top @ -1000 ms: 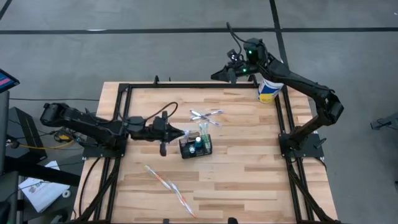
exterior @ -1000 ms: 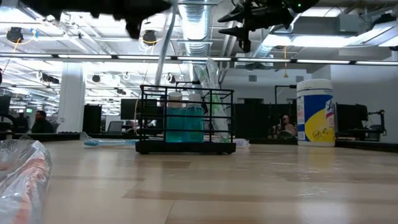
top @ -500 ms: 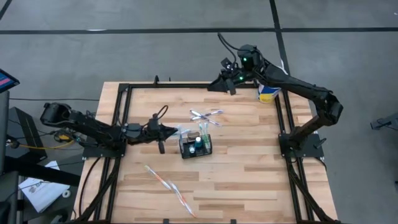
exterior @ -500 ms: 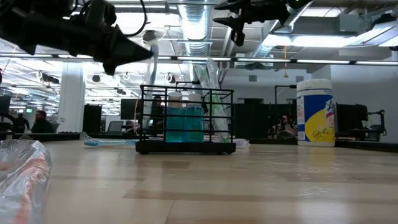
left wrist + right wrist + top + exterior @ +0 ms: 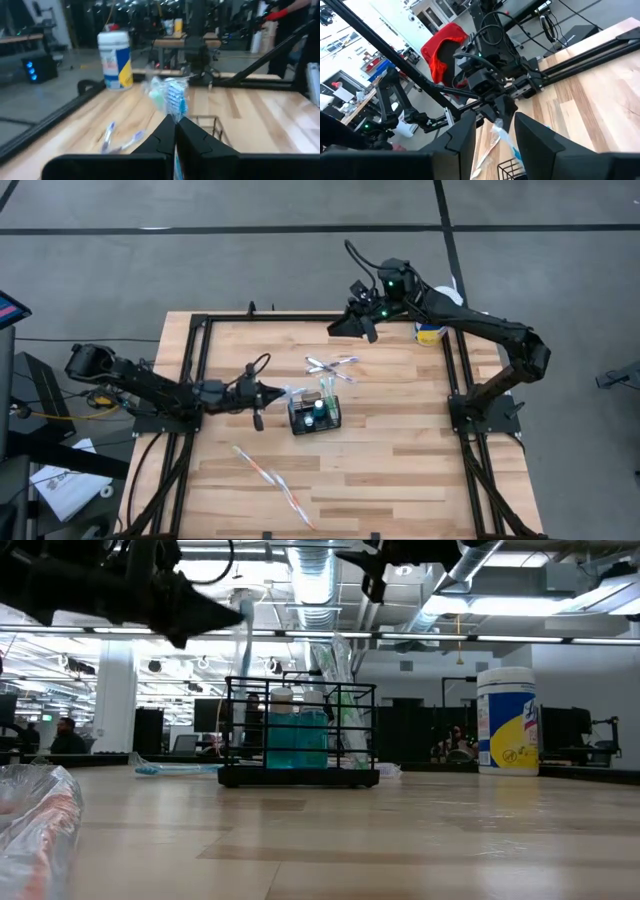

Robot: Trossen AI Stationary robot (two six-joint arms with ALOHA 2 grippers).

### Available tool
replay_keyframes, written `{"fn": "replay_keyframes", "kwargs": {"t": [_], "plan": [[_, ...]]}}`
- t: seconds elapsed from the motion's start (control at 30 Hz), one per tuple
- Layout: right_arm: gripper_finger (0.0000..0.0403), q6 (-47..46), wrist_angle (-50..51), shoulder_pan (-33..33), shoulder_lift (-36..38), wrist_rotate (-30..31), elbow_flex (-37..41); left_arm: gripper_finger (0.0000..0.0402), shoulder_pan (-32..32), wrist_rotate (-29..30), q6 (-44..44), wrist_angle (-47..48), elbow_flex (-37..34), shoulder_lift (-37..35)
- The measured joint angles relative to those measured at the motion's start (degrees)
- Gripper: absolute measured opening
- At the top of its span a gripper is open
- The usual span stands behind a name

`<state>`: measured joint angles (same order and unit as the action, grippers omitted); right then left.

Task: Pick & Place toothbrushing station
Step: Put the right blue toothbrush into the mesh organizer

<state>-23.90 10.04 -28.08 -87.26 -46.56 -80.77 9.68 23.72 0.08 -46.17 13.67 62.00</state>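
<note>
Since a second ago the left gripper (image 5: 284,392) has pulled back, fingers clenched on a wrapped toothbrush (image 5: 170,96) just beside the toothbrushing station (image 5: 315,415) mid-tabletop (image 5: 400,470). Beyond the station, the right gripper (image 5: 345,326) hovers, fingers parted, holding nothing.

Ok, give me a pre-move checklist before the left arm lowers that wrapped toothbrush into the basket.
1. Left gripper shut on the wrapped toothbrush: ok.
2. Toothbrush lined up with the black mesh basket: ok; in the high view the gripper sits beside the basket's left side, but the brush's lower end is already in it.
3. Basket upright on the table: ok, it stands level in the low view.
4. Free compartment for the brush: cannot tell; a blue bottle and wrapped items already fill part of it.
5. Right gripper clear of the basket: ok, raised near the table's far edge, holding nothing.
</note>
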Motion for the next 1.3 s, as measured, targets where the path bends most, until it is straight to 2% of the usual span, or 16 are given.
{"fn": "replay_keyframes", "kwargs": {"t": [0.27,0.47,0.87,0.97,1.07,1.3], "plan": [[0.0127,-0.1,-0.4,0.3,0.0,0.1,0.0,0.0,-1.3,-4.6,6.7,-0.4,2.7,0.0],[0.0127,-0.1,-0.3,0.3,0.0,0.1,0.0,0.0,-1.8,-9.0,8.2,1.1,1.9,0.0],[0.0127,-0.1,-0.3,0.4,0.0,0.1,0.0,0.0008,-1.8,-10.1,2.5,0.8,-4.7,0.4],[0.0127,-0.1,-0.3,0.4,0.0,0.1,0.0,0.0031,-1.8,-11.8,2.3,0.4,-4.7,0.4],[0.0127,-0.1,-0.4,0.4,0.0,0.1,0.0,0.0071,-1.8,-12.4,1.1,-2.7,-4.7,0.2],[0.0127,-1.6,-1.6,0.3,0.0,-1.4,0.0,0.02,-1.8,-11.3,-5.1,-4.2,-4.7,0.2]]}}
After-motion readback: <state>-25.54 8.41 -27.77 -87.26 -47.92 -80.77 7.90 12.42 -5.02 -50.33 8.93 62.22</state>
